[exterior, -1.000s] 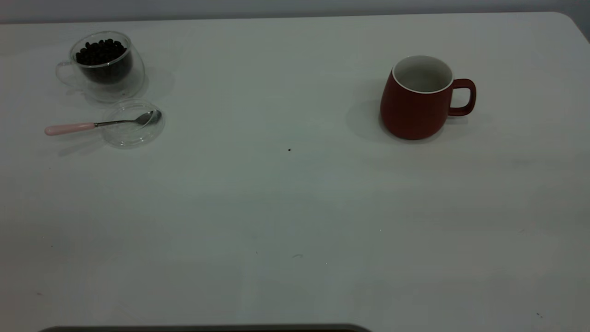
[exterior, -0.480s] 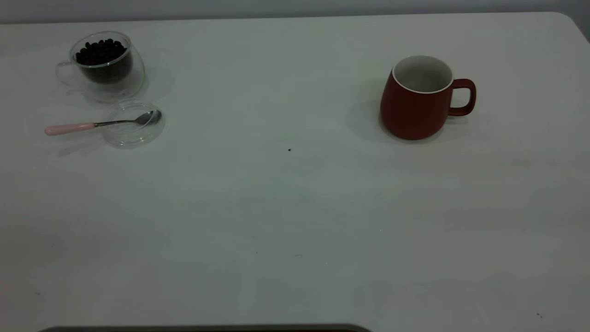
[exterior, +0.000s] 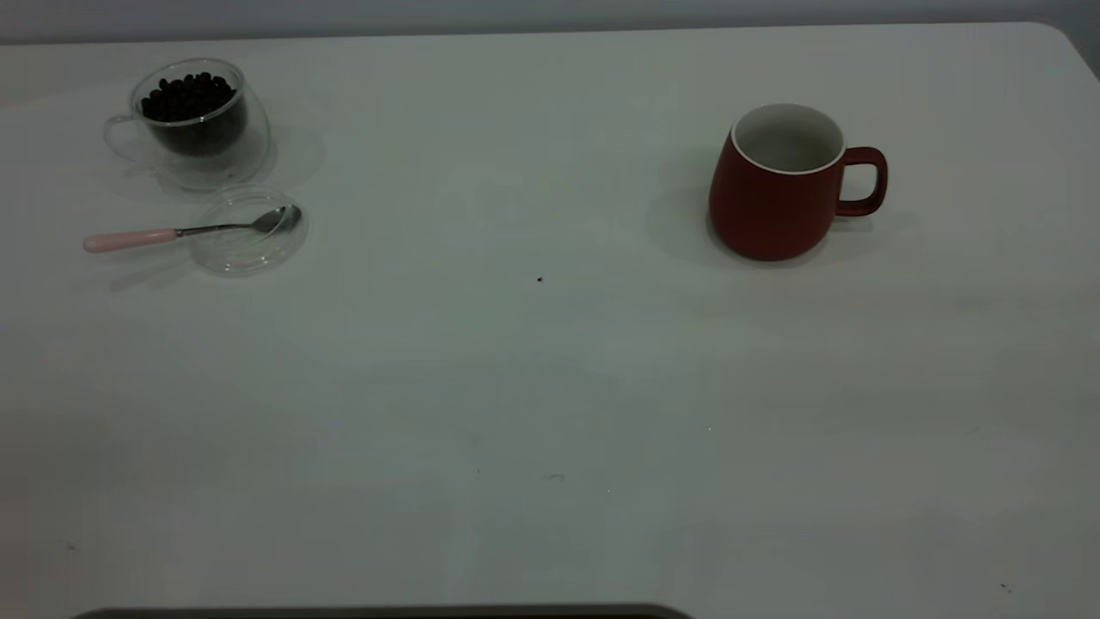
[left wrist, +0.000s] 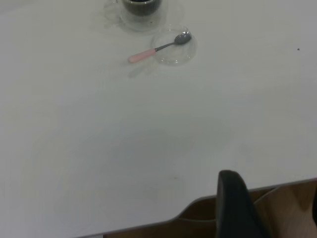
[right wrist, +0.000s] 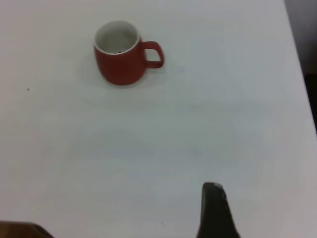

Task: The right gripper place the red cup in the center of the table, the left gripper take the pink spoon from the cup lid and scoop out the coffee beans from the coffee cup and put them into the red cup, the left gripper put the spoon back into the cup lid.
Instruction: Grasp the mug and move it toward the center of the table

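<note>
The red cup (exterior: 778,185) stands upright and empty at the table's (exterior: 550,387) right rear, handle to the right; it also shows in the right wrist view (right wrist: 121,53). The coffee cup (exterior: 193,120) with coffee beans (exterior: 187,96) stands at the left rear. In front of it lies the cup lid (exterior: 249,232), with the pink spoon (exterior: 172,232) resting bowl on the lid and handle out to the left. The spoon (left wrist: 156,48) and lid (left wrist: 174,47) also show in the left wrist view. My left gripper (left wrist: 235,208) hangs at the table's near edge, far from the spoon. My right gripper (right wrist: 214,213) hovers well short of the red cup.
A tiny dark speck (exterior: 540,278) lies near the table's middle. The table's rounded corner (exterior: 1061,39) is at the right rear. A dark edge (exterior: 387,612) runs along the near side. Neither arm shows in the exterior view.
</note>
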Controlling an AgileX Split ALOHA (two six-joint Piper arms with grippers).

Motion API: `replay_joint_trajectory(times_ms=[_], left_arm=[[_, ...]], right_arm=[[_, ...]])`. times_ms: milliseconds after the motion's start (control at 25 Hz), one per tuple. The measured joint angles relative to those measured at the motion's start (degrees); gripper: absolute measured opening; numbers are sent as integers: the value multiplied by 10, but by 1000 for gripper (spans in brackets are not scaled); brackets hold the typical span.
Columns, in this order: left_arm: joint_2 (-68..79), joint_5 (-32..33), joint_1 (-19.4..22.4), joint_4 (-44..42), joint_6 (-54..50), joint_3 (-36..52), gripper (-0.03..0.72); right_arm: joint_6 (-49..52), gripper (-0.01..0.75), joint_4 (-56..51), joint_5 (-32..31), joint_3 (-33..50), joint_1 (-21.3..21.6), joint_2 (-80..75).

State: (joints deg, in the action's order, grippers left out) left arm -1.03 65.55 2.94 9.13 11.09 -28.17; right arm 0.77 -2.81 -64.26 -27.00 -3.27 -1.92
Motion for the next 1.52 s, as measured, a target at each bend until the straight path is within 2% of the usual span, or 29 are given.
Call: replay_joint_trajectory(times_ms=[160, 320, 520, 680, 920, 1080, 1520], left_arm=[[0, 0, 0, 0, 0, 0, 434], [0, 0, 0, 0, 0, 0, 434], [0, 0, 0, 0, 0, 0, 434], [0, 0, 0, 0, 0, 0, 434], [0, 0, 0, 0, 0, 0, 434], [0, 0, 0, 0, 0, 0, 434], [0, 0, 0, 0, 0, 0, 434]], right_arm=[[-12, 534, -27, 17, -4, 0, -49], [-64, 568, -61, 107, -13, 0, -159], [-214, 622, -134, 255, -23, 0, -363], [-367, 617, -207, 314, -73, 0, -546], [-572, 585, -259, 369, -193, 0, -802], [-709, 575, -263, 382, -284, 0, -949], [-967, 575, -307, 396, -429, 16, -1205]])
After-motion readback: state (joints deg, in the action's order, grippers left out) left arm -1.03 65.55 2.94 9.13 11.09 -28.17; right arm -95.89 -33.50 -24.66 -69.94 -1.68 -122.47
